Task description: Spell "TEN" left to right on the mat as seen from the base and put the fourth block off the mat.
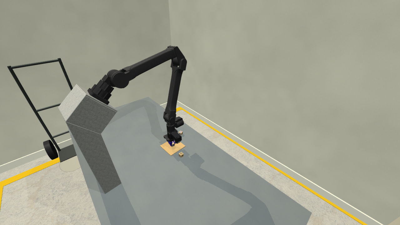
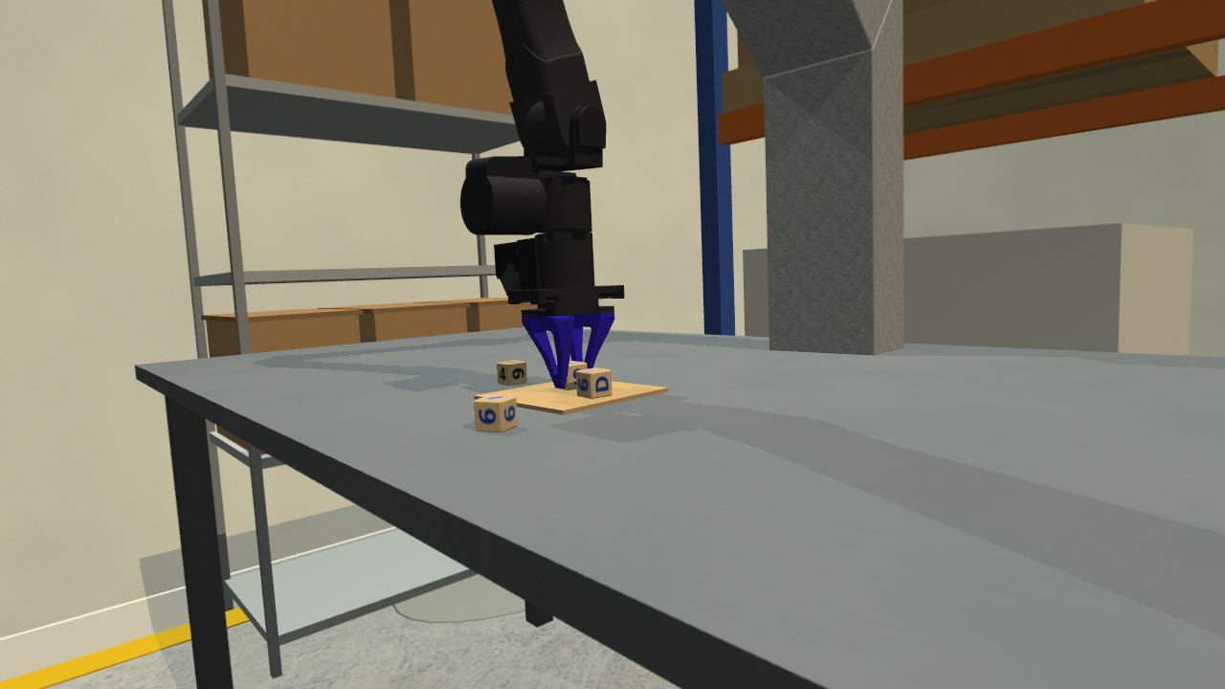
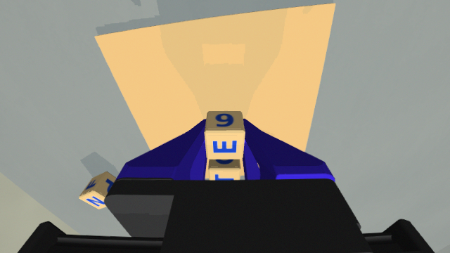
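Note:
My gripper (image 3: 224,126) with blue fingers is shut on the E block (image 3: 225,135), low over the tan mat (image 3: 218,70). That block shows an E and a 9 in the wrist view. Right behind it, toward my wrist, a second block (image 3: 225,170) shows part of a T. In the exterior view the gripper (image 2: 571,372) stands near the middle of the mat (image 2: 608,397). A block with 6 and D on its sides (image 2: 593,382) sits on the mat just beside the fingers. The N block (image 3: 96,195) lies off the mat at the lower left of the wrist view.
Two blocks lie on the grey table off the mat: one with blue 6s (image 2: 495,412) near the mat's corner, and one with dark 4 and 9 (image 2: 511,371) behind it. They also show in the top view as one block (image 1: 181,154) and another (image 1: 181,132). The grey pedestal (image 1: 89,128) stands far left.

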You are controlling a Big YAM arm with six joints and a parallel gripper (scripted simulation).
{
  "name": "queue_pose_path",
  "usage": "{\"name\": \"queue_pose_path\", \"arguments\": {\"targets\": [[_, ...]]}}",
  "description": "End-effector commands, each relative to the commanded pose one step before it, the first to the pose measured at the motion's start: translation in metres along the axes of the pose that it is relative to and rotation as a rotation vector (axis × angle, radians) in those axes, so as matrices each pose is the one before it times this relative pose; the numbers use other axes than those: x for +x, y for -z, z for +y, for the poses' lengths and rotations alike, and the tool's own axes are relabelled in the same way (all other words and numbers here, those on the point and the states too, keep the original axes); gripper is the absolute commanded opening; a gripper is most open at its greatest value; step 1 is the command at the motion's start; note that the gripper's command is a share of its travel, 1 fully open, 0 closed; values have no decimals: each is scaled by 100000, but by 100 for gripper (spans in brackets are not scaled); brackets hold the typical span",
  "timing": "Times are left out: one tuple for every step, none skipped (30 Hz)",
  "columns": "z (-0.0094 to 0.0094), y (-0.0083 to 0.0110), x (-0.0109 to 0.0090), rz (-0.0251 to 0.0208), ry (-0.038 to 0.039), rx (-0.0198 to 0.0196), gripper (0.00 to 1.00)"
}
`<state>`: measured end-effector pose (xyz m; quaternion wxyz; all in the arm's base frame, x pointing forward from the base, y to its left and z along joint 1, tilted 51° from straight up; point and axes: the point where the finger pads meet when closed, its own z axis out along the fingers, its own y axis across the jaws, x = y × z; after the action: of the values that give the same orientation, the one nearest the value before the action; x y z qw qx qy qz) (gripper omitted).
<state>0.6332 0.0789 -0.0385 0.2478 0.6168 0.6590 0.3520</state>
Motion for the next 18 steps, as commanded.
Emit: {"name": "queue_pose_path", "arguments": {"targets": [[542, 355, -124, -231, -1082, -1498, 22], [8, -1, -49, -39, -44, -3, 22], [9, -1, -54, -44, -49, -4, 22], [10, -1, -57, -46, -52, -3, 22], [0, 0, 0, 0, 0, 0, 22], [0, 0, 0, 0, 0, 0, 22], [10, -1, -57, -46, -52, -4, 22], [9, -1, -54, -44, -49, -3, 22], [8, -1, -49, -39, -45, -3, 22], [7, -1, -41, -33, -38, -3, 22], [6, 0, -32, -26, -29, -2, 22], [4, 0, -23, -18, -21, -1, 22], [2, 0, -14, -16, -12, -1, 22], [1, 0, -6, -9, -5, -1, 22], [0, 0, -1, -2, -1, 0, 22], [0, 0, 0, 0, 0, 0, 22], [0, 0, 0, 0, 0, 0, 22], [0, 0, 0, 0, 0, 0, 22]]}}
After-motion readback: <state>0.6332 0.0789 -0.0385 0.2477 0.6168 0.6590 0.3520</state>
